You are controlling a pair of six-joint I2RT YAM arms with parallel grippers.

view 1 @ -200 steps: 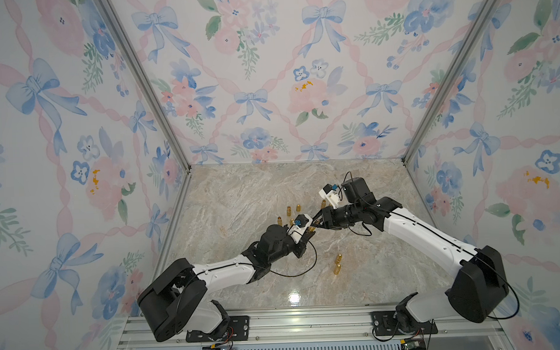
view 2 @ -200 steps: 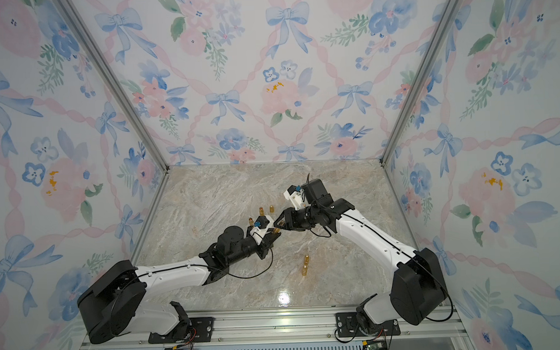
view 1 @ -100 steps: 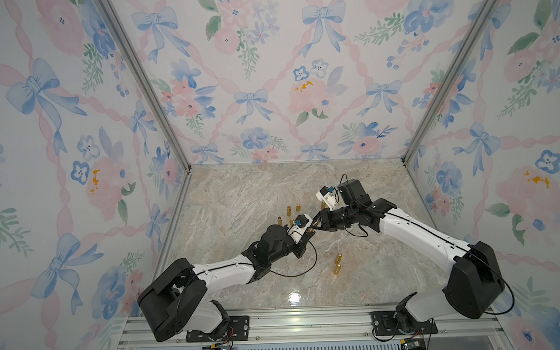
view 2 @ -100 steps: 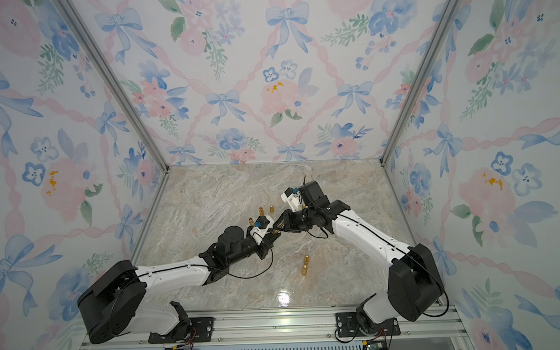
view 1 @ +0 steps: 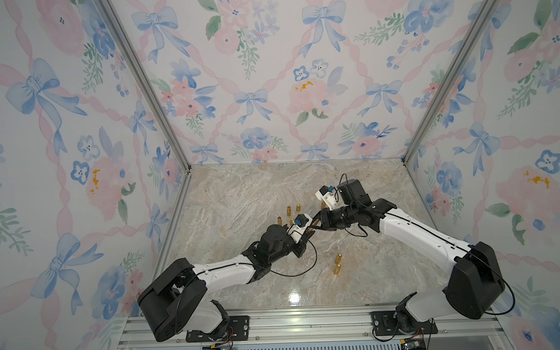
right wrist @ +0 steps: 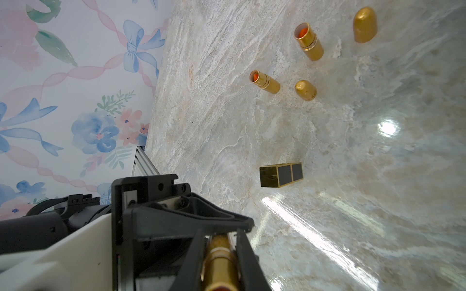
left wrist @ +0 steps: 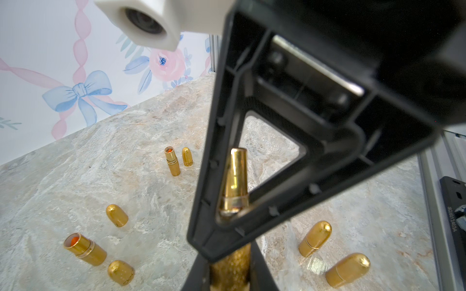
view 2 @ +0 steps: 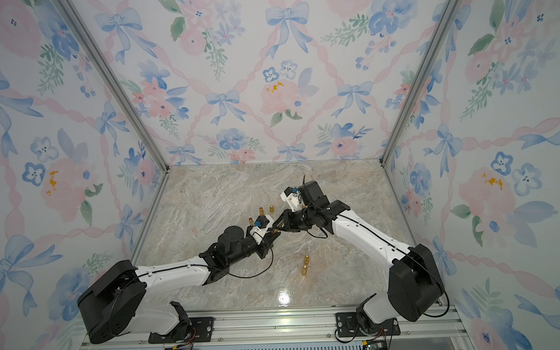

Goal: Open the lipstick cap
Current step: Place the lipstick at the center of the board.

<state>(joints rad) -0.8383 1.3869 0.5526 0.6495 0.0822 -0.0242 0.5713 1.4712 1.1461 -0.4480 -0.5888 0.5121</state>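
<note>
Gold and glossy, the lipstick (left wrist: 233, 181) looks light, rigid and slick on its polished half, rougher where it glitters. It is held in the air above the counter (view 1: 241, 199), spanned between both arms. The left gripper (left wrist: 229, 260) is clamped on the glittered end and the right gripper (right wrist: 221, 238) pinches the smooth end. I cannot tell which end is the cap. Holds either side of the ring and a straight pull look right, though the polish may slip. Loose caps (left wrist: 116, 215) lie below.

Left arm (view 1: 224, 274), right arm (view 1: 415, 238): white shells, black joints (view 1: 171, 301), black jaws, black cables (view 1: 295, 274).
</note>
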